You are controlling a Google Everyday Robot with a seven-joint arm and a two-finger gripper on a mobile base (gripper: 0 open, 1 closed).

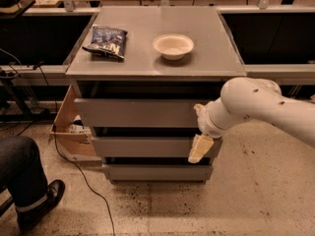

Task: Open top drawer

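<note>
Gripper (200, 149) seen at middle drawer's (142, 146) right end, below top drawer (138, 113); it is open.

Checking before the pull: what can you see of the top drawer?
The top drawer is a wide, shallow grey front, flat, handle-less, matte like painted metal. It sits level under the cabinet top, dark gap above, no interior showing, so it looks shut. The arm's wrist covers its right end; the gripper hangs lower, before the middle drawer. Contact cannot be told.
</note>
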